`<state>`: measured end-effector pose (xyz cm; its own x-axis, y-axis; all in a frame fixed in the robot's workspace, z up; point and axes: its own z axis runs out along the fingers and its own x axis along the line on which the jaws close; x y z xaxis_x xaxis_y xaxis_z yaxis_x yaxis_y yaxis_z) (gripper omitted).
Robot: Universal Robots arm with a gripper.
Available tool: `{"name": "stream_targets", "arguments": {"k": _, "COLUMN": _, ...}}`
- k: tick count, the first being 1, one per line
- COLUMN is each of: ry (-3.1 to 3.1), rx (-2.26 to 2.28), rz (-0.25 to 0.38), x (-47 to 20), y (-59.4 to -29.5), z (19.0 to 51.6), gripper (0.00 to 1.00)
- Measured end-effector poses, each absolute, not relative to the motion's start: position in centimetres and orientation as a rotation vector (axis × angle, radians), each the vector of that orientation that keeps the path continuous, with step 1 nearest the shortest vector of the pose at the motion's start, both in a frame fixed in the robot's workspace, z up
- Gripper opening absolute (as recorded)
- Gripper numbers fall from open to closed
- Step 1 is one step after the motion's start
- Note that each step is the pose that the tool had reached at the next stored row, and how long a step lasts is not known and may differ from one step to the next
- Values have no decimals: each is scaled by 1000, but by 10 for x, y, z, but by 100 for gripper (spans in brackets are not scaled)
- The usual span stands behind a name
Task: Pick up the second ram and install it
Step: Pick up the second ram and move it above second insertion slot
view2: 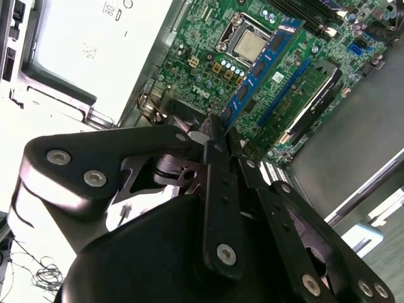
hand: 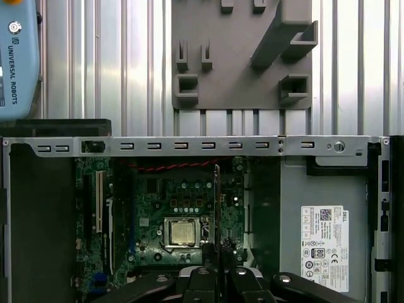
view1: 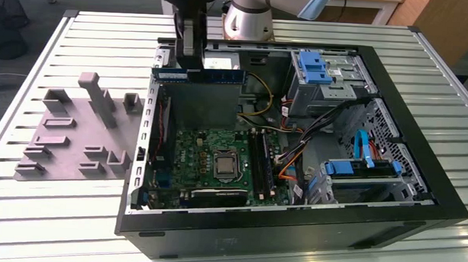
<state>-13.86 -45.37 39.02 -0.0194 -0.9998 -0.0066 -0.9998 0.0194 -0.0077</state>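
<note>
Item: ram (view1: 220, 76). A long, thin strip, held level and on edge in the air over the far part of the open case (view1: 293, 228). It is clear of the board (view1: 193, 147) below.

Holder: gripper (view1: 191, 64). It hangs down from above with its fingers (view2: 219, 189) closed on the ram. In the exterior view the grip falls a little to the left of the strip's middle, and more of the strip's length runs out to that view's right.

Second wrist view: the ram (view2: 259, 66) runs straight out from between the fingertips of the gripper (view2: 218, 136). Its row of black chips faces the camera, with the board behind it.

First wrist view: the ram (hand: 216, 202) shows edge-on as a thin dark line rising from the gripper (hand: 218, 255). It passes just beside the processor (hand: 182, 231).

Surroundings: the case lies on its side on a slatted table (view1: 56, 218). Grey blocks (view1: 75, 136) stand on the table at the exterior view's left, just beside the case. The processor (view1: 226, 165) sits mid-board.
</note>
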Motion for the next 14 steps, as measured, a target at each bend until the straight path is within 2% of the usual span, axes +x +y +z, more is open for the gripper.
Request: {"name": "stream_targets", "arguments": {"k": 14, "ry": 2236, "rx": -2193, "rz": -1, "x": -132, "y": -454, "z": 390, "gripper": 14}}
